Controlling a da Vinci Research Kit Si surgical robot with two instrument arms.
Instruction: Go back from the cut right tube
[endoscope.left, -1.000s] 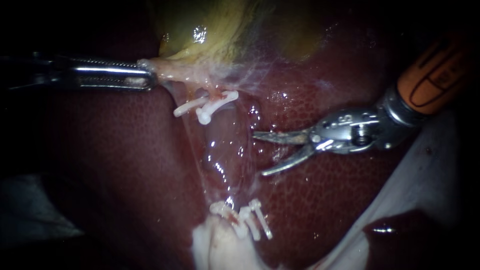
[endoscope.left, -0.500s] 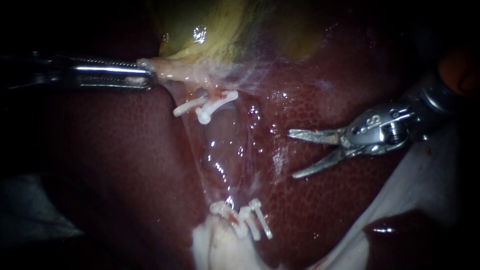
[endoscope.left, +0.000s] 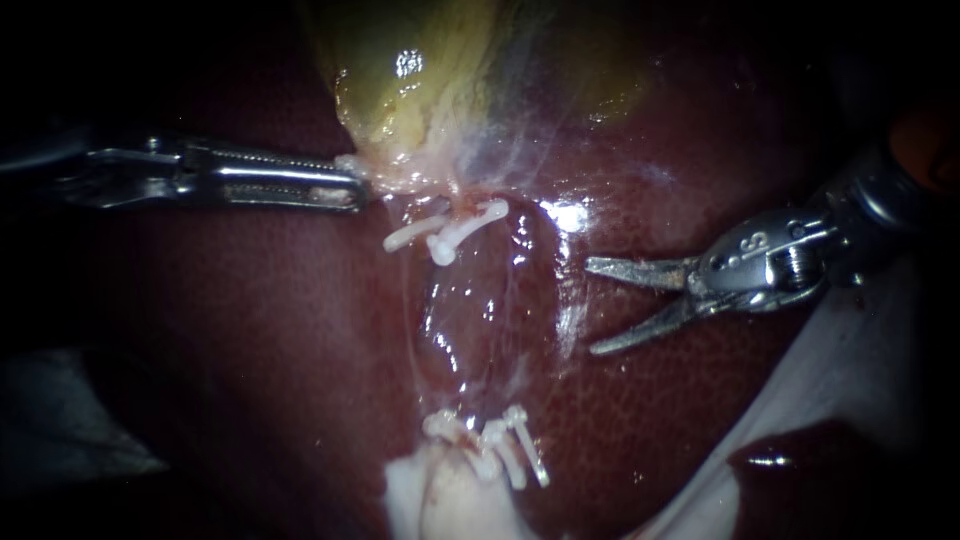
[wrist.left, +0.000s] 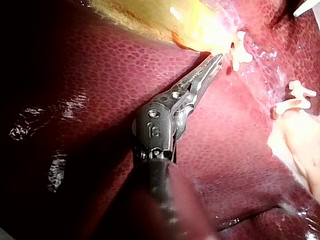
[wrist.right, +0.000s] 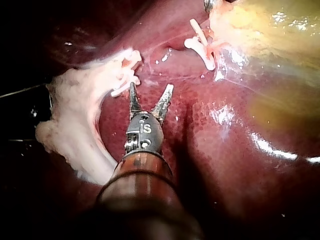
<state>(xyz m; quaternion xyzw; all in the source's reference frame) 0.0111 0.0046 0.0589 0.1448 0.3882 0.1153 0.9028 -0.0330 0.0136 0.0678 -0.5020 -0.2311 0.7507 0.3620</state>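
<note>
Endoscope view: my left instrument (endoscope.left: 345, 192) enters from the left, and its jaws are closed on the pale lower edge of the gallbladder (endoscope.left: 420, 80). My right instrument (endoscope.left: 592, 307) enters from the right with its jaws spread wide and holding nothing. It sits over the liver (endoscope.left: 250, 330), well apart from the clipped tissue. A glistening translucent film (endoscope.left: 462, 320) runs from the upper clips (endoscope.left: 445, 228), just under the gallbladder, to the lower clips (endoscope.left: 505, 445) beside a pale tissue mass (endoscope.left: 440, 500). I cannot make out the cut itself, nor which tube is the right one. Left wrist view: the left instrument (wrist.left: 216, 57) grips the gallbladder (wrist.left: 145, 17) edge. The upper clips (wrist.left: 239, 54) lie just beside its tip, and the lower clips (wrist.left: 295, 97) are farther off. Right wrist view: the right instrument (wrist.right: 150, 92) has its jaws open in a clear V above the liver (wrist.right: 225, 145). The lower clips (wrist.right: 125, 70) are just ahead of one jaw, not touching it, and the upper clips (wrist.right: 200, 45) are well ahead, next to the gallbladder (wrist.right: 270, 30).
</note>
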